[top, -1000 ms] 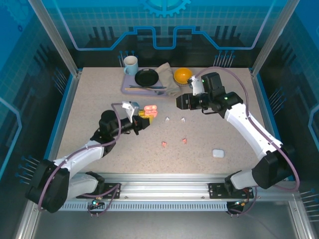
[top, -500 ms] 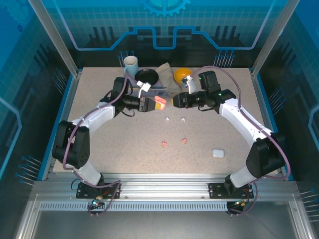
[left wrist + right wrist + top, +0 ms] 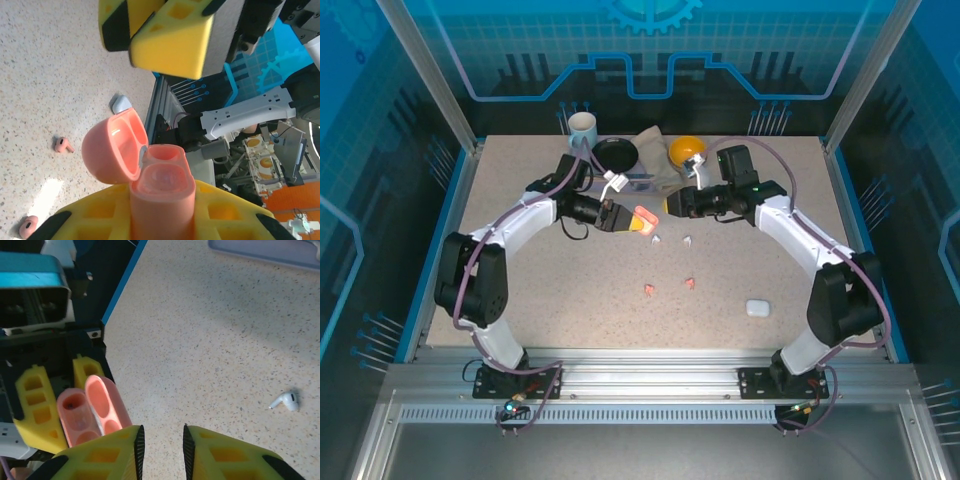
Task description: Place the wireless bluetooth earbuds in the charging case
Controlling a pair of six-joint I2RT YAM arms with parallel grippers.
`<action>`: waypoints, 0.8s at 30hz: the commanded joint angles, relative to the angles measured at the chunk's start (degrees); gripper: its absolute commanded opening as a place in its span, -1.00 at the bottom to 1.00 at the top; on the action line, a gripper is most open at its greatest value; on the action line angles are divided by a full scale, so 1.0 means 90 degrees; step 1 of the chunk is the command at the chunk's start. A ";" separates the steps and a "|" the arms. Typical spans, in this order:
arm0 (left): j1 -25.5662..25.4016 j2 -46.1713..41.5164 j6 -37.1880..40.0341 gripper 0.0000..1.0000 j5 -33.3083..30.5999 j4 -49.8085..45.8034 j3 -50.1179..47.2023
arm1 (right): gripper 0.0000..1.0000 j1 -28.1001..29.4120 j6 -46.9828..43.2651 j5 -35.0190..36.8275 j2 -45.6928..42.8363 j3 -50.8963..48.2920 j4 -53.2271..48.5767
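The left fingers point(image 3: 90, 220) clamp the pink case point(image 3: 162, 180) off the tabletop point(image 3: 570, 290), with its lid open and its wells turned toward the right fingers point(image 3: 230, 455). Those are narrow and empty, just beside the case. A white earbud point(image 3: 285, 401) lies nearest the right arm, and the pink earbuds point(image 3: 649, 290) lie nearer the bases. The free right arm probably has to reach for the case first.

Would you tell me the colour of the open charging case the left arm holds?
Pink; the charging case shows best in the left wrist view.
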 commanded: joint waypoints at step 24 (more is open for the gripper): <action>-0.0035 0.0108 0.0419 -1.00 0.0115 -0.0348 0.0358 | -0.55 0.0432 -0.0271 -0.0712 0.0093 -0.0172 -0.0070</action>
